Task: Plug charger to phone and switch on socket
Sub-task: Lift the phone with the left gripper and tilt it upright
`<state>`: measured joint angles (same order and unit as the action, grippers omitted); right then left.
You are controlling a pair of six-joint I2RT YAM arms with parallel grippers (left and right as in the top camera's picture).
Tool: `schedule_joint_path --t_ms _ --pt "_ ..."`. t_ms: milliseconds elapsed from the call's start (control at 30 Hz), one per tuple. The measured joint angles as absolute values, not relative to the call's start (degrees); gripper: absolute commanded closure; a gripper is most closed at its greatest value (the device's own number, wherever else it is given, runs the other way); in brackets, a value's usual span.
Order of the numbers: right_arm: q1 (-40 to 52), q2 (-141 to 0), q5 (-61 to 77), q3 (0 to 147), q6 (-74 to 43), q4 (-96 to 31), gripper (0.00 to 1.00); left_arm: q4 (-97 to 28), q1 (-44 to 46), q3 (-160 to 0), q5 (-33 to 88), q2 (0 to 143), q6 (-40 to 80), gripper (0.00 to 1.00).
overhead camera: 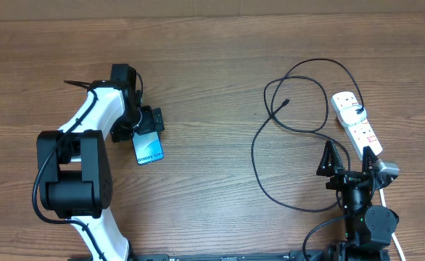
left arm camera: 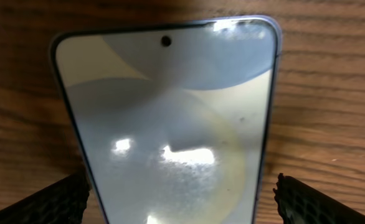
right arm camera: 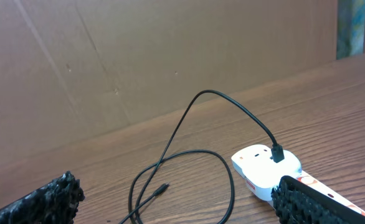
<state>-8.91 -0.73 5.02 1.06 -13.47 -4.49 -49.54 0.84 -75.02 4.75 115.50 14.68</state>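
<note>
The phone (overhead camera: 149, 151) lies flat on the wooden table with its cyan screen up. It fills the left wrist view (left arm camera: 170, 106). My left gripper (overhead camera: 148, 131) is open and straddles the phone's end (left arm camera: 179, 205), one finger on each side. The black charger cable (overhead camera: 260, 156) lies in loops on the right. Its plug tip (overhead camera: 286, 104) lies free on the table (right arm camera: 162, 186). Its plug head (overhead camera: 359, 110) sits in the white socket strip (overhead camera: 352, 122), as the right wrist view shows (right arm camera: 277, 152). My right gripper (overhead camera: 350, 161) is open and empty over the strip's near end (right arm camera: 182, 211).
A brown cardboard wall (right arm camera: 139, 56) stands behind the table. The socket strip's white cord (overhead camera: 395, 235) runs past the right arm's base. Wooden tabletop (overhead camera: 212, 152) lies between the phone and the cable.
</note>
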Motion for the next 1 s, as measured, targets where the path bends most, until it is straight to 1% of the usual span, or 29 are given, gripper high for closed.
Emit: schedule_joint_path --t_ms 133,500,600,767,833,933,1000 --pt "-8.91 -0.73 5.06 1.06 -13.47 -4.49 0.0 -51.22 0.84 -75.02 3.57 115.68 15.14 0.0" --pt "-8.91 -0.73 5.04 1.06 -13.45 -4.49 0.0 -51.09 1.32 -75.02 2.61 115.79 15.99 0.0" --pt "-8.91 -0.73 5.08 1.06 -13.47 -4.49 0.0 -51.09 2.28 -75.02 1.13 115.92 16.38 0.02" --pt "-8.91 -0.73 5.06 1.06 -13.5 -4.49 0.0 -51.27 3.68 -75.0 -0.1 116.09 18.09 0.02" --pt "-8.91 -0.73 5.02 1.06 -13.47 -4.49 0.0 -51.42 3.9 -75.0 -0.1 116.09 19.05 0.03" --pt "-8.91 -0.73 5.04 1.06 -13.47 -4.47 0.0 -51.48 4.32 -75.0 -0.01 116.09 20.88 0.08" --pt "-8.91 -0.73 5.06 1.06 -13.5 -4.49 0.0 -51.51 4.54 -75.0 0.12 116.09 22.17 0.08"
